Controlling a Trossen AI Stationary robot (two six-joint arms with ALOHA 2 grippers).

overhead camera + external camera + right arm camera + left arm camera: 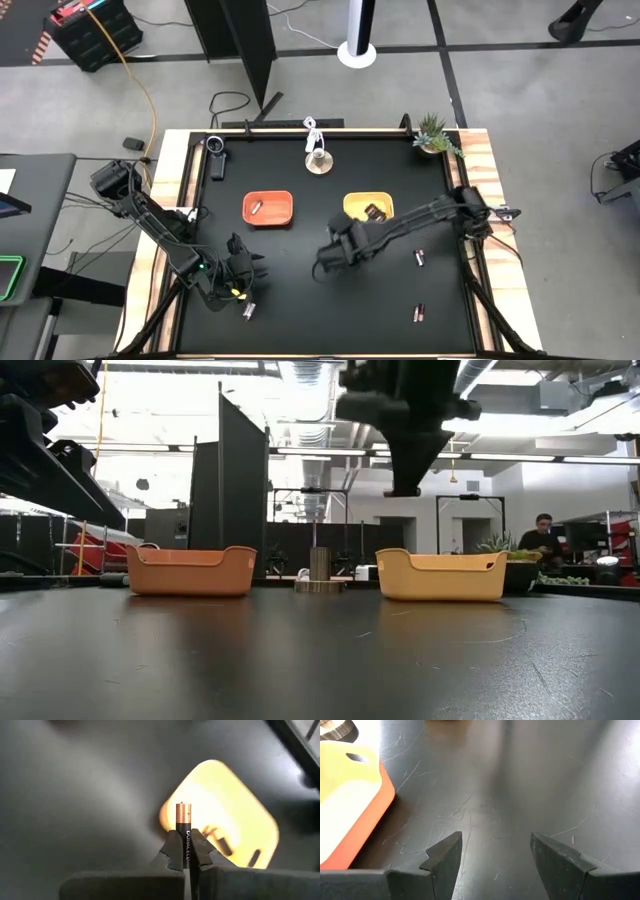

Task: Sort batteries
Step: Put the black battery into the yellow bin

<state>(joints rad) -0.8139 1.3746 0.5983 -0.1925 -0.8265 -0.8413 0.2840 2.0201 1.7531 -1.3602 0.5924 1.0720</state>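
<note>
- While its jaws pinch a black-and-copper cylindrical battery [183, 827] upright, the right gripper [328, 258] hangs above the black tabletop, near the yellow plastic tray [368, 208], which already holds dark cells.
- Spread wide and empty, the left gripper [492, 851] waits low beside a silvery battery [248, 311].
- One pale cell lies in the orange plastic tray [268, 208]; two dark batteries [420, 259] remain loose.
- Nothing blocks the way to the yellow tray.

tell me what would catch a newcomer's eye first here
The right gripper, raised over the middle of the table, is shut on a dark, copper-topped battery with the yellow tray just beyond it. The orange tray sits left of that, and the left gripper waits open near the table's front left.
</note>
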